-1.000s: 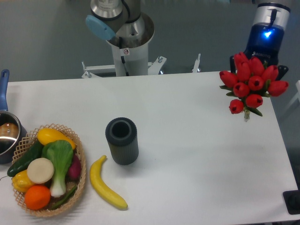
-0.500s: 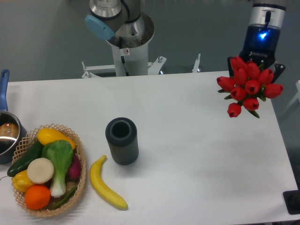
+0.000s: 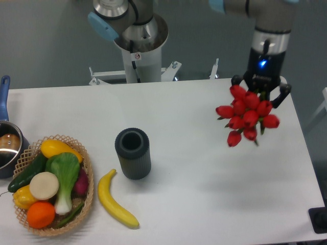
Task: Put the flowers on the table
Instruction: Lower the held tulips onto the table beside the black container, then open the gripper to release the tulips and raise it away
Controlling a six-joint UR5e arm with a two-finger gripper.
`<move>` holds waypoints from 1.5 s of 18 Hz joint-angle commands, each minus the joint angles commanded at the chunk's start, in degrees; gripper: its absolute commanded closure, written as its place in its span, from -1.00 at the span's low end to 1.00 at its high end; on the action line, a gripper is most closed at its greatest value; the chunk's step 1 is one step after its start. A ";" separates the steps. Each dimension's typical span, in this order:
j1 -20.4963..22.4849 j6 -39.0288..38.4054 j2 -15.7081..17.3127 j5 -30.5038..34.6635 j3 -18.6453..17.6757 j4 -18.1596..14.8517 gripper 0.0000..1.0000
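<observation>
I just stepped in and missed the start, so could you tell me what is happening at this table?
The robot arm's claw is holding the flowers, a bunch of red tulips, in the air above the right side of the white table. They have not been set down yet. On the table, untouched, are a dark cylindrical vase, a banana, a basket of produce and a pot at the left edge.

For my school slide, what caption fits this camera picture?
Robot tool holds red flowers above the white table, right of a dark cup, banana and veggie basket.
</observation>
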 joint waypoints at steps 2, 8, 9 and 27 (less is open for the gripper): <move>-1.41 -0.09 -1.67 3.95 0.00 -0.09 0.11; -8.54 -0.70 -9.84 18.90 1.32 -0.09 0.11; -8.71 -1.40 -10.55 18.91 1.49 0.00 0.11; -10.12 -9.32 -19.52 19.09 4.92 5.80 -0.99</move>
